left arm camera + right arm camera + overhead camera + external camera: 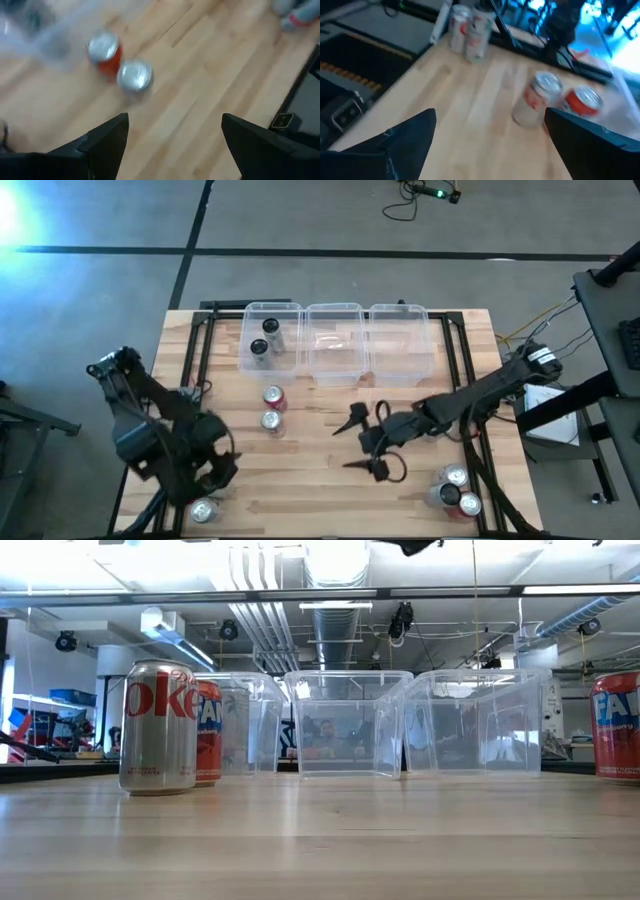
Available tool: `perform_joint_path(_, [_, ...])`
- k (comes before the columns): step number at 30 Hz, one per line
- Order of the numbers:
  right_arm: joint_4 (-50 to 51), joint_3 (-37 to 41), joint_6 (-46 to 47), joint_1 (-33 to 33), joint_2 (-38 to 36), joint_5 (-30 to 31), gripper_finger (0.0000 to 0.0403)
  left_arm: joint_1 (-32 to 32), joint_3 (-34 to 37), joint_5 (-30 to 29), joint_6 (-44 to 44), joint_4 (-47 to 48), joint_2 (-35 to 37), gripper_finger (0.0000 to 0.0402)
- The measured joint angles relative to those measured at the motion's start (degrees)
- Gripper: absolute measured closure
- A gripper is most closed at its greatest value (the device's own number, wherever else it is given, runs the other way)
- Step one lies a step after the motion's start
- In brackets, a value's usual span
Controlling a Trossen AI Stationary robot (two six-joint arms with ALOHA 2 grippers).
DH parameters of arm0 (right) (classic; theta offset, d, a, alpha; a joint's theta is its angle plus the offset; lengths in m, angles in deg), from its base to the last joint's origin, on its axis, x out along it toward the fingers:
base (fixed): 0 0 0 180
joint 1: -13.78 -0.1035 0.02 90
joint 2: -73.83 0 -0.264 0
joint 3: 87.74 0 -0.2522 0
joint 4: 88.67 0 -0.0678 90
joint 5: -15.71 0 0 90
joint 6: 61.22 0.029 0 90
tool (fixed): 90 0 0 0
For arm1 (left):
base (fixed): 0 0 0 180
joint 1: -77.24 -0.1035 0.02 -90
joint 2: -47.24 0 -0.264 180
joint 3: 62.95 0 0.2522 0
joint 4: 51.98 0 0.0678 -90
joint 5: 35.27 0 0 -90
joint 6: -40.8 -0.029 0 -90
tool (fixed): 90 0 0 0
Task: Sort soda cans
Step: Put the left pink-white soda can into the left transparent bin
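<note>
A red soda can [273, 397] and a silver soda can [270, 420] stand upright side by side on the wooden table, left of centre. Two black cans [265, 340] stand in the left clear bin [250, 365]. My left gripper [222, 458] hovers open near the front left, above and short of the red can [105, 52] and silver can [135, 76]. My right gripper [350, 443] is open at mid-table, pointing left toward the silver can [537, 97] and red can [582, 102]. Nothing lies between either pair of fingers.
Two more clear bins, the middle bin [335, 375] and the right bin [400, 375], stand in the far row. A silver can [203, 512] stands at the front left edge under my left arm. A small group of cans [455, 490] stands at the front right.
</note>
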Motion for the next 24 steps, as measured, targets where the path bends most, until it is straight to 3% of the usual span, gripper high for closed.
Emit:
perform_joint_path(5, [-4.27,-1.95,2.36,-2.93,6.06,2.8,0.003,5.0,3.33,8.03,10.52,-0.35,-0.32,0.0098])
perform_joint_path(8, [-4.52,-5.02,5.11,-4.34,9.62,4.08,0.003,6.27,4.46,15.37,12.36,-0.28,-1.44,0.0098])
perform_joint_path(14, [-3.17,-13.03,6.47,-6.89,17.09,4.05,0.003,7.44,4.48,23.52,14.49,-0.9,-3.58,0.0098])
perform_joint_path(24, [10.81,-28.87,10.03,-8.07,24.3,4.16,0.003,9.04,4.43,25.05,14.77,-2.62,-5.76,0.0077])
